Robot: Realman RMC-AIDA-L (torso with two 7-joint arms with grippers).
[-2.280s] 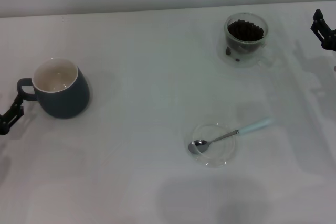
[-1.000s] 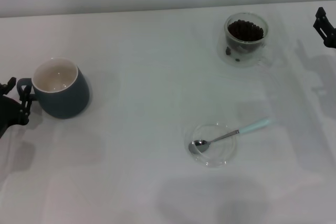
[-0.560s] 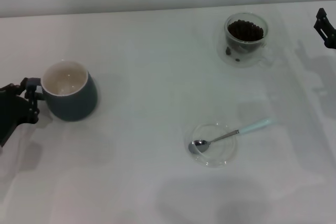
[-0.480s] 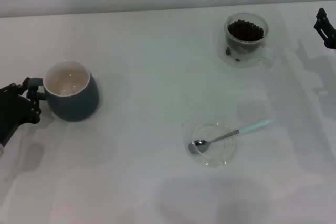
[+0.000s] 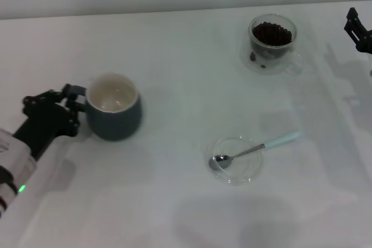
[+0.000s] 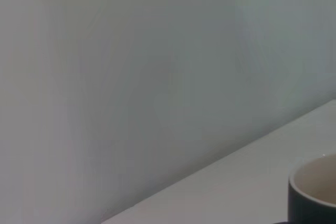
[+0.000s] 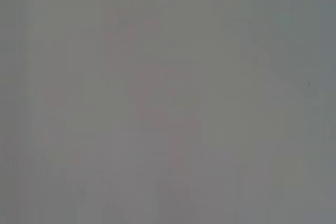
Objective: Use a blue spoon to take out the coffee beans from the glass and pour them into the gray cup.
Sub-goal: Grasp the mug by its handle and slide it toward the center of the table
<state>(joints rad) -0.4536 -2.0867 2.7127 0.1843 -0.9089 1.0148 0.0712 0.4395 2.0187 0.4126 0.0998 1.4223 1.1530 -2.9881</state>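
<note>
left gripper, clamped on the gray cup handle, just dragged it toward the blue spoon and glass, so scooping gets a shorter trip; right gripper parked, its fingers open.

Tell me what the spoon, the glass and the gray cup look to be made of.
Spoon: shiny bowl and neck with bright glints, likely polished metal; the pale blue handle looks matte, perhaps plastic or coated.
Glass: clear, the beans show through its walls, so glass or possibly clear plastic.
Gray cup: opaque dark outside, smooth white inside, likely glazed ceramic.
</note>
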